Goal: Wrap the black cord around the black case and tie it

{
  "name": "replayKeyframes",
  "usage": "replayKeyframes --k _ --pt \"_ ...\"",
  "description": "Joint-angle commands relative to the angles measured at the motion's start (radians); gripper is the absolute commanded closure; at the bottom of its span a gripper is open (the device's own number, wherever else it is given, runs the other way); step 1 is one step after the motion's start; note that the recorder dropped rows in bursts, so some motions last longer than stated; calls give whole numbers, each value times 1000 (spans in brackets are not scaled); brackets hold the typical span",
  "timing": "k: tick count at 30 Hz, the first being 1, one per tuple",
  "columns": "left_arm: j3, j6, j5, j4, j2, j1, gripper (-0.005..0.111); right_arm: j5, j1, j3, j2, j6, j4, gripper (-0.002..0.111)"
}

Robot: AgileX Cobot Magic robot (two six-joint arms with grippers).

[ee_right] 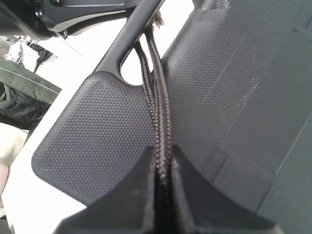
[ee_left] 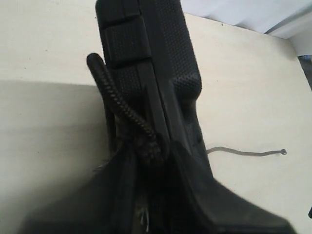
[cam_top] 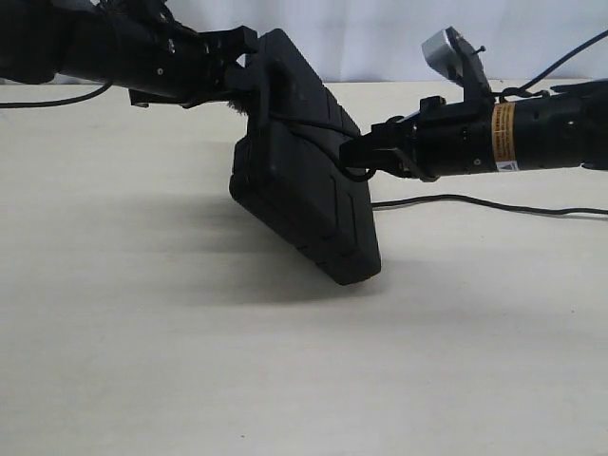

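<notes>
The black case (cam_top: 304, 190) stands tilted, with its lower corner on the table and its upper end at my left gripper (cam_top: 245, 68). In the left wrist view that gripper (ee_left: 156, 163) is opening at the case's (ee_left: 146, 48) edge, and the braided black cord (ee_left: 117, 97) with its knot lies against the same edge. The cord (cam_top: 313, 125) crosses the case's face to my right gripper (cam_top: 366, 154). In the right wrist view that gripper (ee_right: 163, 151) is shut on two strands of the cord (ee_right: 158, 107). The strands run through the handle cut-out of the case (ee_right: 97, 136).
The pale table (cam_top: 142, 332) stretches out in front of the case. A loose end of the black cord lies on it behind the right arm, and the same end (ee_left: 243, 152) shows in the left wrist view. Dark clutter (ee_right: 19, 92) sits beyond the table edge.
</notes>
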Motion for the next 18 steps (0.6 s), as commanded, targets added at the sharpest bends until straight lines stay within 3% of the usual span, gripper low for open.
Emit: replayKeyframes --k 1,5,12,15,18 --pt "-3 55 49 26 2 -2 66 -11 1 -2 -1 -10 -12 104" --pt "-14 61 37 167 -13 7 54 -11 1 -2 -1 -10 -12 104" --pt "-65 61 40 467 -101 20 54 -11 1 -2 -1 -10 25 104" --pt "-69 66 97 673 -119 20 54 -27 1 -2 -1 -10 94 104" --pt "-65 164 263 830 -95 20 54 -55 1 -2 -1 -16 218 104"
